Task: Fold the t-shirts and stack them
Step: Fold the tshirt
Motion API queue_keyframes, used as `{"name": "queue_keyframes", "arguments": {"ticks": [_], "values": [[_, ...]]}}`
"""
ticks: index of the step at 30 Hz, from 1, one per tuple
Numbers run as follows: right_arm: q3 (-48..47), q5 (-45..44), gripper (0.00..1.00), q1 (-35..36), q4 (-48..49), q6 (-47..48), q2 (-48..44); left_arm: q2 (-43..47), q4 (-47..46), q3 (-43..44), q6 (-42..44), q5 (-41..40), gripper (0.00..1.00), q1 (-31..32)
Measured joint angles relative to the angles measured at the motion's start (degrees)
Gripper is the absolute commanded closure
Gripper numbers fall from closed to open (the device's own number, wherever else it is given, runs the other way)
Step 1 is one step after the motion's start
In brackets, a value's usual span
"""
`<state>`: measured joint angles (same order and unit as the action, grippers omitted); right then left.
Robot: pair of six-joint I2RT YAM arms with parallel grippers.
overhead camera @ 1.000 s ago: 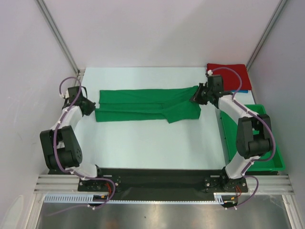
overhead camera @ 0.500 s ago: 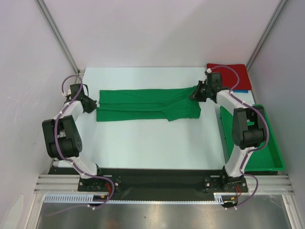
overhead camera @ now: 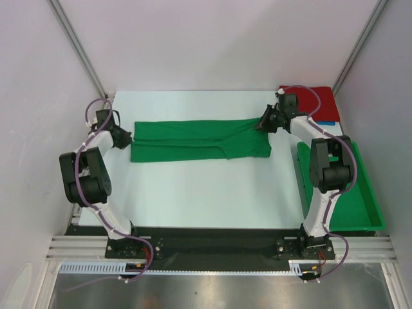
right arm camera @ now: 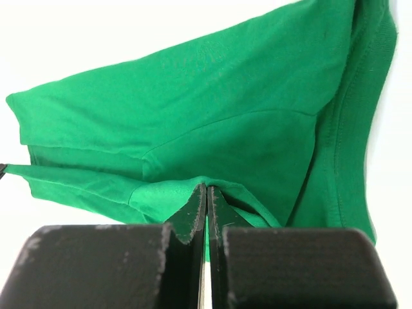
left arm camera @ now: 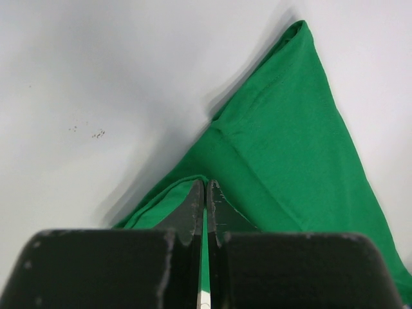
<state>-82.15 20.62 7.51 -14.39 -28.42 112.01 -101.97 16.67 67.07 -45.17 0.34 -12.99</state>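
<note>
Green tee [overhead camera: 193,138]: lies across the far half of the table [overhead camera: 206,193] as a long band running left to right. It looks doubled lengthwise, with a flap jutting toward the near side, right of the middle.
Left gripper [overhead camera: 124,137]: at the band's left end, jaws pressed together on a pinch of the cloth's edge.
Right gripper [overhead camera: 262,123]: at the band's far right corner, jaws nipped the same way on a fold of green cloth, which looks raised a little off the table there.
Why held so: I'd say both ends are gripped to lay the held cloth down in a lengthwise fold, about to be let go.
Red tee [overhead camera: 309,102]: folded in the far right corner, just beyond the right gripper; probably the stack the green one will join.
Blue tee [overhead camera: 327,121]: only a sliver shows at the red one's near edge.
Bin [overhead camera: 364,199]: near right, beside the right arm and apart from the cloth.
</note>
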Motion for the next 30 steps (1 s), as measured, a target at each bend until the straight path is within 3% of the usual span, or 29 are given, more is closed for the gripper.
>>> {"name": "queue_keyframes", "arguments": {"ticks": [9, 13, 15, 19, 27, 30], "values": [[-1.0, 0.7, 0.99, -1.0, -0.4, 0.0, 2.3, -3.4, 0.1, 2.9, 0.0, 0.6, 1.0, 0.0], [-2.0, 1.2, 0.93, -1.2, -0.3, 0.0, 3.2, -5.3, 0.2, 4.7, 0.2, 1.3, 0.99, 0.0], [-2.4, 1.3, 0.87, -1.3, -0.3, 0.0, 3.8, -6.4, 0.3, 5.4, 0.2, 1.4, 0.95, 0.0], [-4.9, 1.0, 0.63, -1.6, -1.4, 1.0, 6.2, -7.4, 1.8, 6.9, 0.9, 0.5, 0.74, 0.0], [-12.4, -5.8, 0.55, -2.8, -8.2, 6.2, 6.8, -4.1, 8.7, 10.3, 3.6, -7.1, 0.48, 0.0], [-11.7, -8.0, 0.53, -1.6, -9.3, 6.6, 3.8, 1.7, 9.6, 8.8, 4.2, -8.6, 0.51, 0.4]]}}
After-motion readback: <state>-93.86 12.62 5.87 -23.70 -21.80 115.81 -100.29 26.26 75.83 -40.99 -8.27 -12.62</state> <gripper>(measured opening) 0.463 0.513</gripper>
